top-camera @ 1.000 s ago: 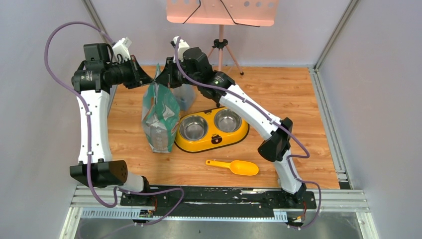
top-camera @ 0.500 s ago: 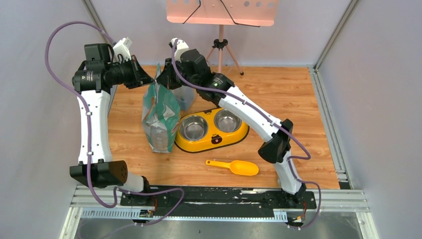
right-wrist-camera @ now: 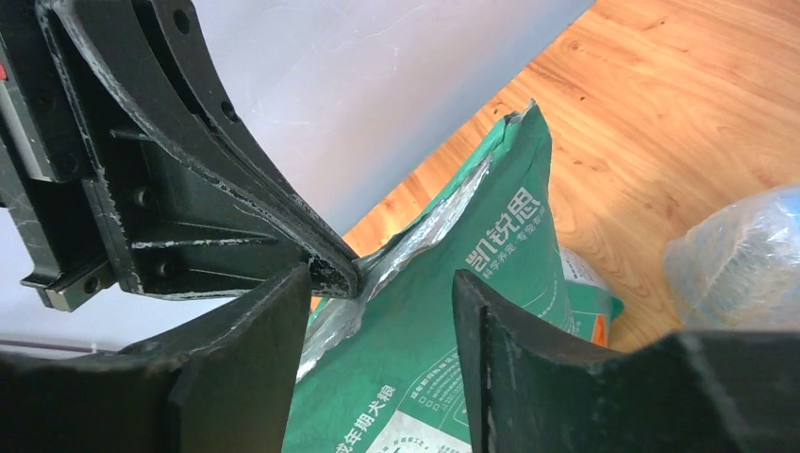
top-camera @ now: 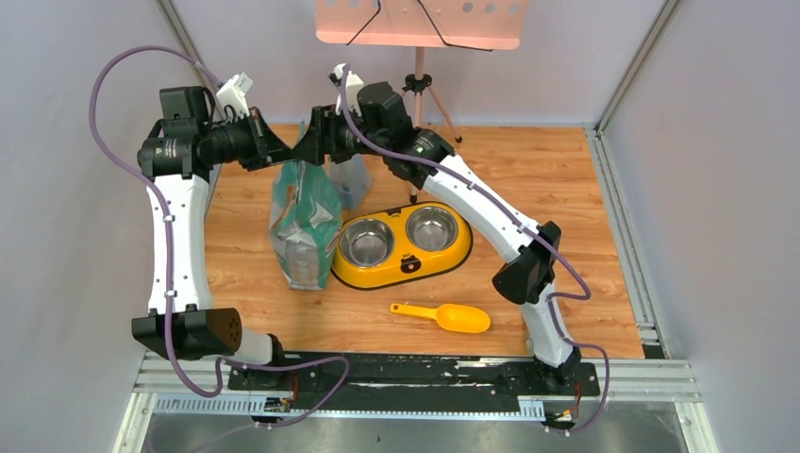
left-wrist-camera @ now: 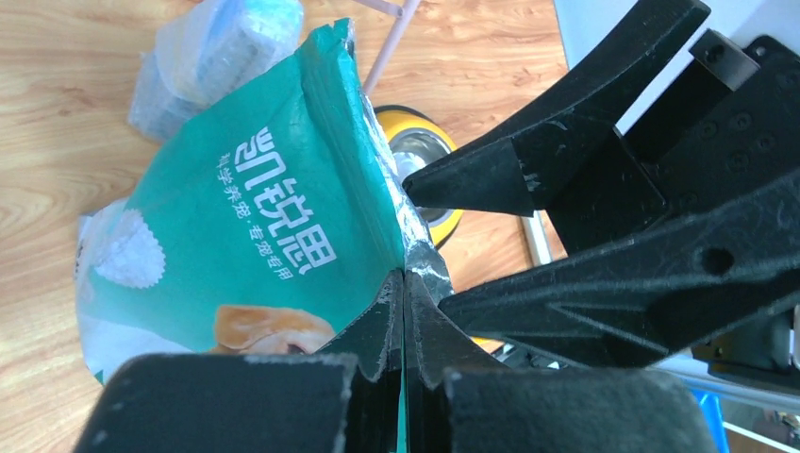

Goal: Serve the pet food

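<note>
Top external view: left gripper (top-camera: pixel 284 151) pinches the bag's (top-camera: pixel 304 226) top edge. Right gripper (top-camera: pixel 307 151) stands open at that edge, gripping nothing. Bare wood table (top-camera: pixel 566 208) lies right of the bowls (top-camera: pixel 415 265).

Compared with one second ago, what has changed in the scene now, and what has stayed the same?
The right gripper has opened and let go of the top edge of the bag; its jaws now stand apart on either side of it. The left gripper stays shut on that edge. The bag, the yellow double bowl and the scoop have not moved.
</note>
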Motion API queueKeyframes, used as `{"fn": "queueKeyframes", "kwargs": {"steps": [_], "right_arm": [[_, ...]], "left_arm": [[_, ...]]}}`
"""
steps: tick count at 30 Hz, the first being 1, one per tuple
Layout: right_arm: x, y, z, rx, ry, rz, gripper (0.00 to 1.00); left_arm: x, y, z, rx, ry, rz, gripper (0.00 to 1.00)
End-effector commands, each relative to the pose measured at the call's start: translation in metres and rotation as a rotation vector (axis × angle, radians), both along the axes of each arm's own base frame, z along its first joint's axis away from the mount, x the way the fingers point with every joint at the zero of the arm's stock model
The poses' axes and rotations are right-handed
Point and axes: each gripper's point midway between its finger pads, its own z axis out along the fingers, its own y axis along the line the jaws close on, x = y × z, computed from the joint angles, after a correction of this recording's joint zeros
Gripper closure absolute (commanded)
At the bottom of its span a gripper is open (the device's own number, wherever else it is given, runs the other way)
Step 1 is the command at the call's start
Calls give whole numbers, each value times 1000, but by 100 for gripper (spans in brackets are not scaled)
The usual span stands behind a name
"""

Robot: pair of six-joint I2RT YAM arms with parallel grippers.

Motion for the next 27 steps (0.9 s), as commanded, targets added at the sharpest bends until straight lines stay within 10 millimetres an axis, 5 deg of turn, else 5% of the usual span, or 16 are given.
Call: {"fn": "queueKeyframes", "kwargs": {"steps": [1, 13, 15, 22, 27], "right_arm": [[-3, 3, 19, 99, 60, 60, 46], [12, -1, 7, 131, 154, 76, 86], [12, -4, 11, 128, 123, 76, 100], [20, -33, 30, 75, 2, -22, 100], [-3, -25, 27, 108, 50, 149, 100]], "left_arm": [[-17, -14, 11, -62, -3, -66, 100], [-20, -12, 8, -46, -1, -60, 100], [-20, -10, 8, -34, -5, -54, 100], [-11, 22, 16, 163, -88, 79, 100], [-11, 13, 13, 115, -66, 43, 100]]}}
